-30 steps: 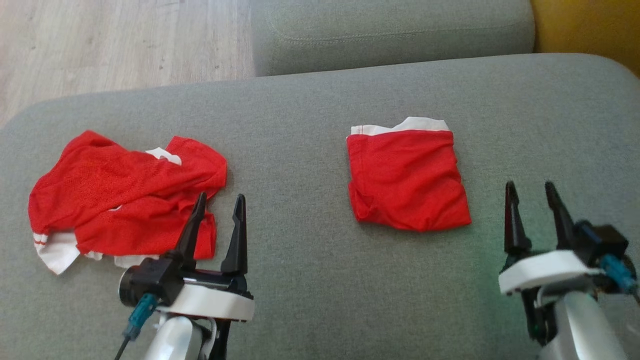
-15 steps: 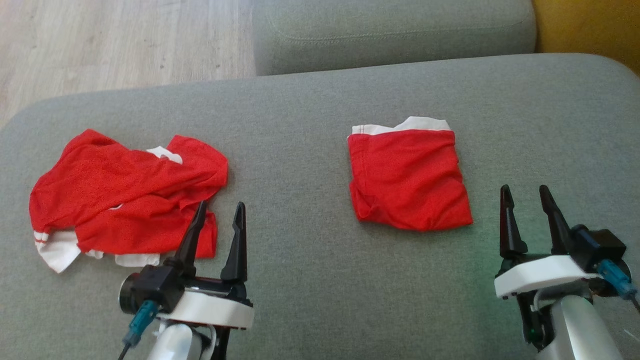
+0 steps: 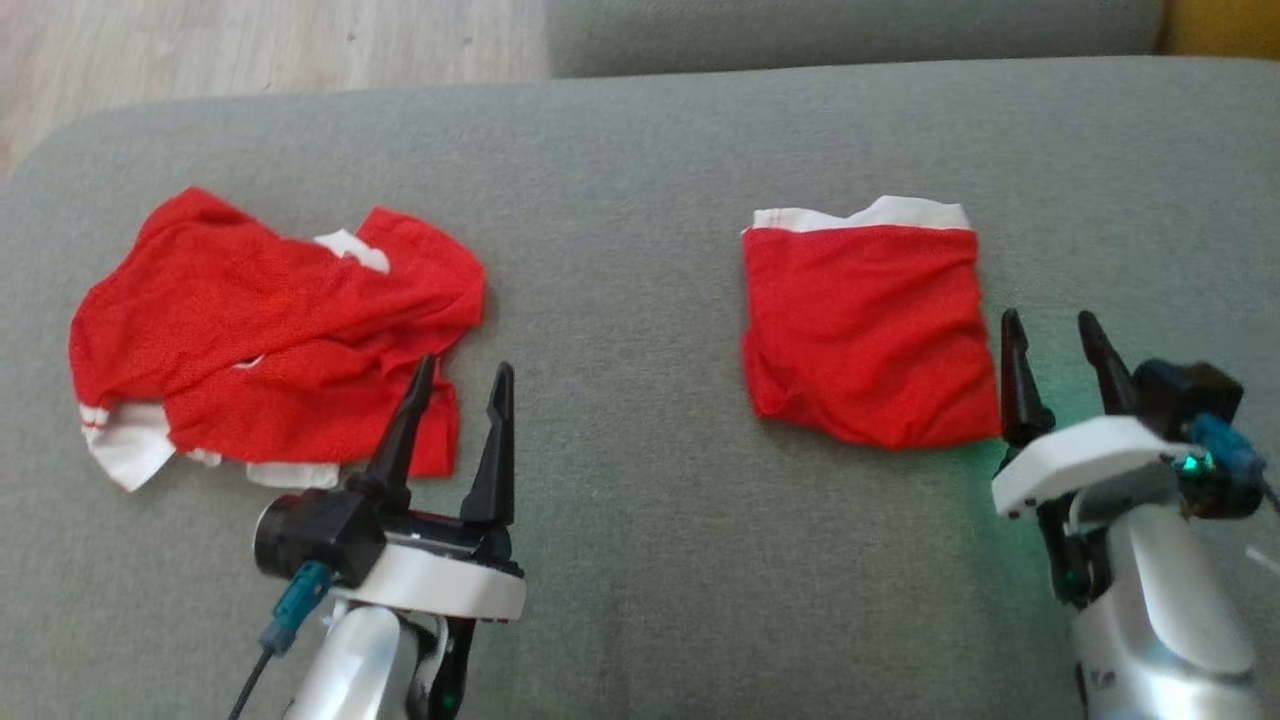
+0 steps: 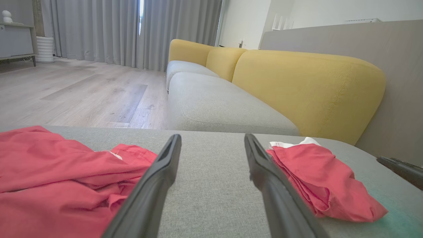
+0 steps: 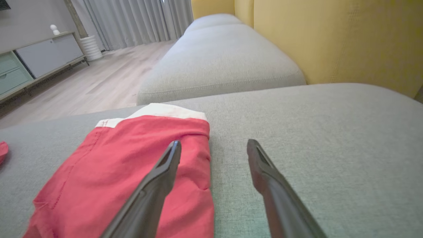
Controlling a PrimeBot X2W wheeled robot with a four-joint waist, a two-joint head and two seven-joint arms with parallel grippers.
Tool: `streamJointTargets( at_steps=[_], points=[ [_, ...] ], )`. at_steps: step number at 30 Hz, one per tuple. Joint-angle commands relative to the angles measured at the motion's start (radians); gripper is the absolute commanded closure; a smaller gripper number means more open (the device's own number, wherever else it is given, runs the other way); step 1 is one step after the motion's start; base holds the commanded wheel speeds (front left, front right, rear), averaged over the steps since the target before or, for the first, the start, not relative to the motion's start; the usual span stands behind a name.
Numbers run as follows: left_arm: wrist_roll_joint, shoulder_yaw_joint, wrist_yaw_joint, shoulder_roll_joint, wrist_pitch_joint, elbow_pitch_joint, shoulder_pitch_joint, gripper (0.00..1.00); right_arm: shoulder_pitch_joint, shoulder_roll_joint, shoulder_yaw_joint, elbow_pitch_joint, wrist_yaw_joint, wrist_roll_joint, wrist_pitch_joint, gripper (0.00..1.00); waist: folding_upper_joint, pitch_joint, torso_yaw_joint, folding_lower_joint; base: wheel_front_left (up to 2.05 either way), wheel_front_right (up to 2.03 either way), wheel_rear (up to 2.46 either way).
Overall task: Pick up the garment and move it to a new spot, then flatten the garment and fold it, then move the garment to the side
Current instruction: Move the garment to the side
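Left gripper (image 3: 466, 365) and right gripper (image 3: 1047, 318) are both standing wide, holding nothing. The grey sofa seat (image 3: 640, 130) is carrying two pieces well apart: the crumpled red garment (image 3: 270, 340) is lying at the left with the left gripper hovering at its near right edge; the folded red garment (image 3: 865, 330) is lying at the right, just beside the right gripper. Seemingly the folded piece's pick-up is beginning; next, the right gripper is needing to close on its right edge, pinching cloth only.
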Motion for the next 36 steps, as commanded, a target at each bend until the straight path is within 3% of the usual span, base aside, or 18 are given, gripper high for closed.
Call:
streamJointTargets(
  at_steps=[1, 7, 17, 18, 19, 20, 29, 36],
  points=[
    [0.003, 0.019, 0.0, 0.003, -0.009, -0.03, -0.045, 0.0, -0.056, -0.002, 0.008, -0.001, -0.001, 0.002, 0.011, 0.0, 0.0, 0.023, 0.024, -0.0002, 0.0, 0.0, 0.0],
    [-0.007, -0.004, 0.002, 0.003, -0.009, -0.029, -0.068, 0.0, -0.154, -0.002, -0.044, 0.135, -0.001, -0.009, 0.059, 0.0, 0.0, 0.06, 0.063, -0.0002, 0.0, 0.0, 0.0],
    [-0.02, -0.033, 0.01, 0.003, -0.009, -0.028, -0.085, 0.0, -0.269, -0.002, -0.035, 0.378, -0.001, 0.007, 0.109, 0.0, 0.0, 0.094, 0.106, -0.0002, 0.0, 0.0, 0.0],
    [-0.02, -0.033, 0.01, 0.003, -0.009, -0.027, -0.086, 0.0, -0.276, -0.002, -0.025, 0.401, -0.001, 0.012, 0.113, 0.04, 0.0, 0.095, 0.108, -0.0002, 0.0, 0.0, 0.0],
    [-0.021, -0.033, 0.01, 0.003, -0.009, -0.026, -0.087, 0.0, -0.282, -0.002, -0.016, 0.417, -0.001, 0.012, 0.109, 0.58, 0.0, 0.095, 0.108, -0.0002, 0.0, 0.0, 0.0],
    [-0.021, -0.032, 0.01, 0.003, -0.009, -0.026, -0.087, 0.0, -0.288, -0.002, -0.007, 0.428, -0.001, 0.011, 0.099, 1.0, 0.0, 0.095, 0.108, -0.0002, 0.0, 0.0, 0.0],
    [-0.018, -0.034, 0.013, 0.003, -0.009, -0.023, -0.095, 0.0, -0.326, -0.002, 0.021, 0.436, -0.001, -0.111, -0.03, 1.0, 0.0, 0.075, 0.065, -0.0002, 0.0, 0.0, 0.0],
    [-0.03, -0.078, 0.019, 0.003, -0.009, -0.017, -0.104, 0.0, -0.334, -0.031, 0.074, 0.389, -0.001, -0.194, -0.04, 1.0, 0.0, 0.033, 0.015, -0.0002, 0.0, 0.0, 0.0]
  ],
)
